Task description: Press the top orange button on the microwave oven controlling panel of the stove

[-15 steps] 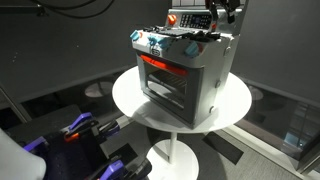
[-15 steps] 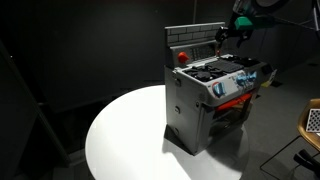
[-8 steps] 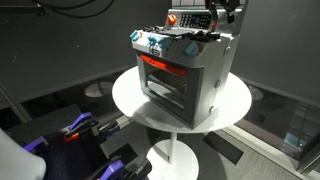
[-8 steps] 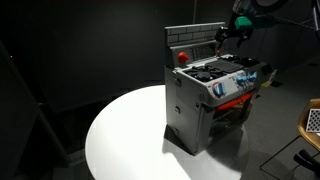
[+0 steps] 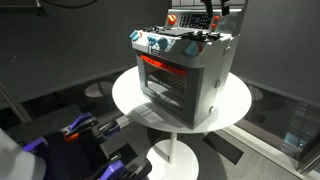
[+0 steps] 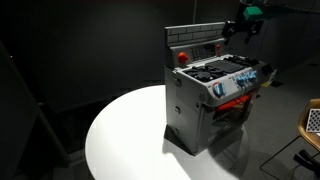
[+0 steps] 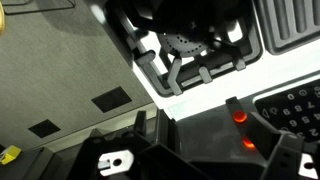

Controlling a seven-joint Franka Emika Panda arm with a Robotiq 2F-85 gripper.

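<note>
Stove at the centre of a round white tabletop, with its knobs and oven door turned outward. Its upright control panel therefore rises at the rear, where an arm can reach it from above. Hand poised over the top edge of the panel, near one end, and apart from the stove in both exterior views. In the wrist view the two fingers stand spread with nothing between them. The hand is empty, which suits a press made with a fingertip rather than a grasp. Two glowing orange buttons lie in the gap between the fingers, one behind the other, just beside the dark keypad. A burner on the cooktop fills the upper part of that view. Because the cooktop lies toward the upper edge there, the top orange button is probably the one farther from the burner, and so the target. No contact with the panel is visible, and the hand has lifted, so the press appears already made. The next move calls for drawing the hand further away from the panel. The button's neighbour sits close, and a hard push could shift so light a stove on the smooth tabletop.
</note>
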